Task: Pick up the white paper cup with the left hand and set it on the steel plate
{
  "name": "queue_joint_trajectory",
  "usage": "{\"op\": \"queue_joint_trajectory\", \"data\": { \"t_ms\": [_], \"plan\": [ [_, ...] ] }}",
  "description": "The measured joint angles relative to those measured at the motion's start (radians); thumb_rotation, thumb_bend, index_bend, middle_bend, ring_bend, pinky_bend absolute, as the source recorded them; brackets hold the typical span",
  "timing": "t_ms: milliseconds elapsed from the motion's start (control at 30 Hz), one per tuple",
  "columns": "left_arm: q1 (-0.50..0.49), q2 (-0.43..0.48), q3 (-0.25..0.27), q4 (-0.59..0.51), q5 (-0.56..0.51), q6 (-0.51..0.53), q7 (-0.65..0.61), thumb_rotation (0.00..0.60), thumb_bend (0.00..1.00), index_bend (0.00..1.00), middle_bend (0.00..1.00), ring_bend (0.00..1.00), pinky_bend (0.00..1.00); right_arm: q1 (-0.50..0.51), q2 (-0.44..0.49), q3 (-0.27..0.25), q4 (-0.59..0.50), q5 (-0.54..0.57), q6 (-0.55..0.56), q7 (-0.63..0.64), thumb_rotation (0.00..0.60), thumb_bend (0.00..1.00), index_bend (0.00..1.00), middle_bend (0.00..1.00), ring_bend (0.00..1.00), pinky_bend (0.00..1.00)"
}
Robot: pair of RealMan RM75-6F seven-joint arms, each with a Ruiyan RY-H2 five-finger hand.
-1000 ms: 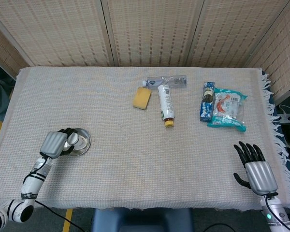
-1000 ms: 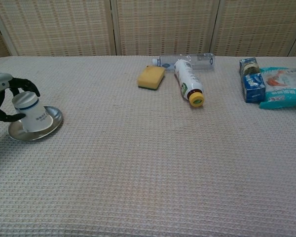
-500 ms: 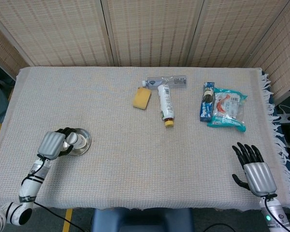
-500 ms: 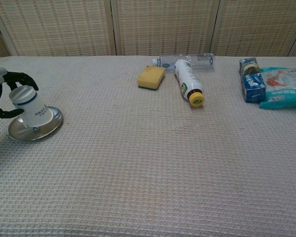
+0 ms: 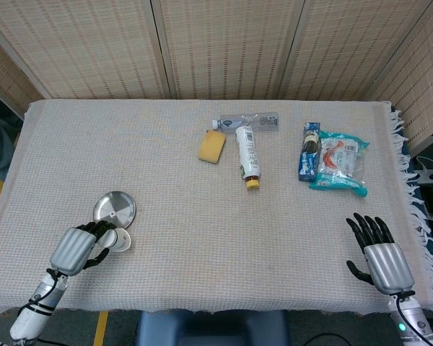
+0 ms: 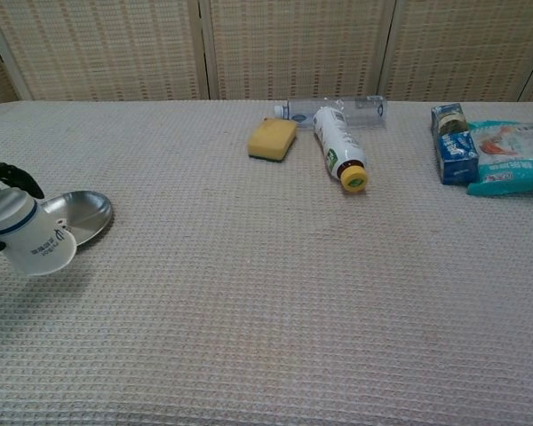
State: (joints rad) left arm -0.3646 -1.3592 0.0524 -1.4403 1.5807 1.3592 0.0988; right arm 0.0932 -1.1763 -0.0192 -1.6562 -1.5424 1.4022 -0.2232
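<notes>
White paper cup [image 6: 28,240] is held in the left hand [image 5: 78,249], tilted, its open mouth facing out and raised off the cloth, just beside the steel plate [image 5: 114,208], not on it. Right hand [image 5: 382,256] rests empty, fingers spread.

left hand [image 5: 78,249]: near-left table edge — fingers curled round the white paper cup [image 5: 118,239], holding it tilted
right hand [image 5: 380,258]: near-right edge — fingers spread, holding nothing
</notes>
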Motion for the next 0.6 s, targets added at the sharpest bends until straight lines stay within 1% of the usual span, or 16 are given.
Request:
{"op": "queue_joint_trajectory", "data": {
  "t_ms": [133, 300, 333, 400, 433, 467, 500, 533, 567, 600],
  "plan": [
    [0.009, -0.024, 0.015, 0.036, -0.006, -0.022, -0.021, 0.6, 0.36, 0.43, 0.55, 0.38, 0.59, 0.002, -0.003, -0.003, -0.002, -0.003, -0.006, -0.007, 0.553, 0.18, 0.0, 0.0, 0.0, 0.0],
    [0.017, -0.069, 0.021, 0.106, -0.013, -0.05, -0.039, 0.6, 0.36, 0.38, 0.49, 0.38, 0.55, 0.002, -0.006, 0.0, 0.0, 0.005, -0.011, -0.011, 0.553, 0.18, 0.0, 0.0, 0.0, 0.0],
    [0.018, -0.071, 0.022, 0.108, -0.014, -0.056, -0.046, 0.6, 0.36, 0.35, 0.46, 0.35, 0.53, 0.003, -0.007, 0.0, 0.001, 0.007, -0.012, -0.012, 0.553, 0.18, 0.0, 0.0, 0.0, 0.0],
    [0.018, -0.071, 0.025, 0.112, -0.017, -0.075, -0.06, 0.6, 0.36, 0.25, 0.36, 0.27, 0.45, 0.004, -0.008, 0.001, 0.001, 0.009, -0.016, -0.013, 0.553, 0.18, 0.0, 0.0, 0.0, 0.0],
    [0.017, -0.07, 0.027, 0.115, -0.019, -0.084, -0.061, 0.6, 0.36, 0.14, 0.24, 0.16, 0.37, 0.004, -0.008, 0.001, 0.001, 0.009, -0.015, -0.014, 0.553, 0.18, 0.0, 0.0, 0.0, 0.0],
    [0.017, -0.067, 0.03, 0.118, -0.02, -0.095, -0.061, 0.6, 0.36, 0.06, 0.13, 0.08, 0.3, 0.004, -0.008, 0.001, 0.001, 0.008, -0.014, -0.015, 0.552, 0.18, 0.0, 0.0, 0.0, 0.0],
    [0.017, -0.064, 0.031, 0.118, -0.019, -0.099, -0.062, 0.6, 0.36, 0.01, 0.06, 0.03, 0.25, 0.004, -0.009, 0.001, 0.001, 0.008, -0.014, -0.015, 0.552, 0.18, 0.0, 0.0, 0.0, 0.0],
    [0.018, -0.062, 0.032, 0.117, -0.018, -0.098, -0.062, 0.6, 0.35, 0.0, 0.01, 0.0, 0.21, 0.003, -0.009, 0.001, 0.001, 0.008, -0.013, -0.015, 0.552, 0.18, 0.0, 0.0, 0.0, 0.0],
    [0.02, -0.058, 0.032, 0.116, -0.014, -0.091, -0.064, 0.6, 0.35, 0.0, 0.0, 0.0, 0.18, 0.003, -0.01, 0.001, 0.001, 0.007, -0.012, -0.016, 0.552, 0.18, 0.0, 0.0, 0.0, 0.0],
    [0.022, -0.056, 0.032, 0.115, -0.009, -0.082, -0.066, 0.6, 0.34, 0.0, 0.0, 0.0, 0.16, 0.003, -0.01, 0.0, 0.001, 0.007, -0.012, -0.017, 0.552, 0.18, 0.0, 0.0, 0.0, 0.0]
  ]
}}
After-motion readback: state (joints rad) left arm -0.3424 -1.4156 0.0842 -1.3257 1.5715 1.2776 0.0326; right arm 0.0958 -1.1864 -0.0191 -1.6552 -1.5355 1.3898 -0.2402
